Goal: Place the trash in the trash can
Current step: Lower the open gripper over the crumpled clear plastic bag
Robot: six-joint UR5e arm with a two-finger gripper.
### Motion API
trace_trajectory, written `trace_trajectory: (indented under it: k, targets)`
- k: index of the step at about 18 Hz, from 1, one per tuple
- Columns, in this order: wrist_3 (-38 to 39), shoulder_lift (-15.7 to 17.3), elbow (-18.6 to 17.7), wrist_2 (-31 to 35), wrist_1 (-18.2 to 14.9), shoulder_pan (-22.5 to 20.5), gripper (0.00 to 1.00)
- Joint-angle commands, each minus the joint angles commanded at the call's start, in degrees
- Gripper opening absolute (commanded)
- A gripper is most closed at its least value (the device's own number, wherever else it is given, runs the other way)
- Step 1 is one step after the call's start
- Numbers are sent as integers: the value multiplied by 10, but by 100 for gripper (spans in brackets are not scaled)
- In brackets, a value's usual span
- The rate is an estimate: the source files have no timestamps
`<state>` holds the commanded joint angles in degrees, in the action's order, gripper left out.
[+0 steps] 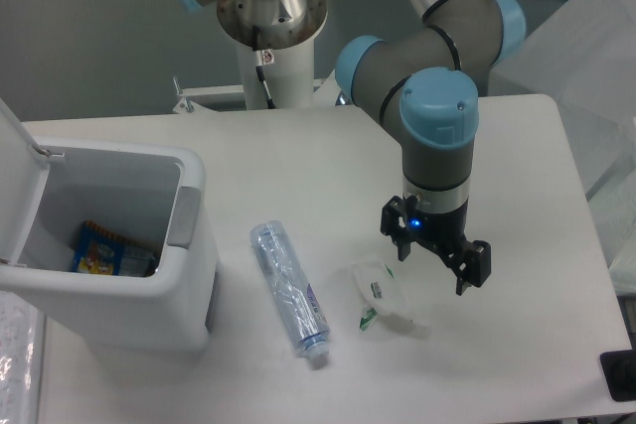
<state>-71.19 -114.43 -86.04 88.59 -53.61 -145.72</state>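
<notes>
Two pieces of trash lie on the white table. A crushed clear plastic bottle (289,289) lies lengthwise just right of the trash can (109,245), cap end toward the front. A crumpled clear-white wrapper with green print (381,298) lies to the right of the bottle. My gripper (435,264) hangs pointing down just right of and slightly above the wrapper, its dark fingers spread open with nothing between them. The trash can is a white boxy bin at the left with its lid (18,171) swung up and a grey patch at its rim.
A blue snack packet with yellow print (104,251) lies inside the bin. The arm's white base column (270,42) stands at the back of the table. A translucent plastic sheet (596,67) covers the area beyond the table's right edge.
</notes>
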Motion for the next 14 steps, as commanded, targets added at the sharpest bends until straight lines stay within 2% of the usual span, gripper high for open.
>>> trace_trajectory:
  k: [8, 12, 14]
  targets:
    - [22, -4, -13, -2, 4, 2, 100]
    - [50, -4, -39, -6, 59, 4, 100]
    - [51, -7, -41, -7, 60, 4, 100]
